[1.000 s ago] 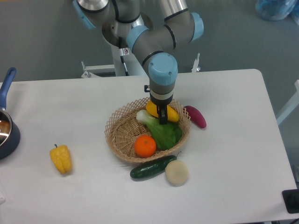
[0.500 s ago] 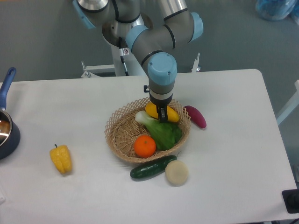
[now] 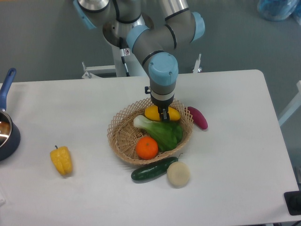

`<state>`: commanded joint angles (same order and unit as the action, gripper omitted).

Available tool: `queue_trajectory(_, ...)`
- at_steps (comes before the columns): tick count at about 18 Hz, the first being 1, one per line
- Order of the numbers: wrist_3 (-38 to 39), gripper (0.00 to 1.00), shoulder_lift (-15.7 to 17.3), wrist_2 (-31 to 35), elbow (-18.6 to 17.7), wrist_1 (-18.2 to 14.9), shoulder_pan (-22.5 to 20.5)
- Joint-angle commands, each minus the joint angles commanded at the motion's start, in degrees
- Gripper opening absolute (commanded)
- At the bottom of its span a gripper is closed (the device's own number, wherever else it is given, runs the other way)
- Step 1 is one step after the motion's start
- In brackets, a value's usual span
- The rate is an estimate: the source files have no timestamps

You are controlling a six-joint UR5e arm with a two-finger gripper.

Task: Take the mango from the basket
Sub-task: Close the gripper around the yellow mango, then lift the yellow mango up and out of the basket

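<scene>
The surface (image 3: 225, 155) is white and carries everything noted here. I take the basket (image 3: 123, 141) as my landmark: round, shallow, light tan wicker with an open-weave scalloped rim, the widest item present.

Inside the basket, a leafy green vegetable (image 3: 162, 132) with a pale stalk lies across the middle, and an orange (image 3: 146, 147) sits at the near side. The mango (image 3: 153, 113) is at the far side of the basket, against the rim: smooth, glossy, yellow-orange, elongated, lying crosswise, its middle hidden behind my hand.

My hand (image 3: 164, 116) points straight down over the mango, dark fingers set close around its middle. They appear clamped on the fruit, with contact on both sides as far as I can see.

Outside the basket: a dark green cucumber (image 3: 153, 171) just beside the near rim, a pale round vegetable (image 3: 178, 173) touching the cucumber's right end, a purple eggplant (image 3: 197, 117) just beside the right rim, a yellow bell pepper (image 3: 61, 159) well apart to the left, and a blue pot (image 3: 6, 132) at the left edge of the view.

Against the frame of a second ago: the mango sits slightly higher and to the left, the leafy vegetable has shifted left, and the basket has nudged slightly.
</scene>
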<state>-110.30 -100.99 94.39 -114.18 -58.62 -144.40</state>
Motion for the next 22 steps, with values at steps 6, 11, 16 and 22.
queue_trajectory(6, 0.09, 0.37, 4.21, -4.81, 0.88, -1.05, -1.05)
queue_trajectory(11, 2.28, 0.37, 7.64, -15.72, 7.64, -10.28, -5.18)
queue_trajectory(16, 11.93, 0.37, 7.74, -34.41, 9.41, -6.79, -10.63)
queue_trajectory(22, 24.24, 0.37, 2.82, -39.02, 19.15, -2.46, -12.22)
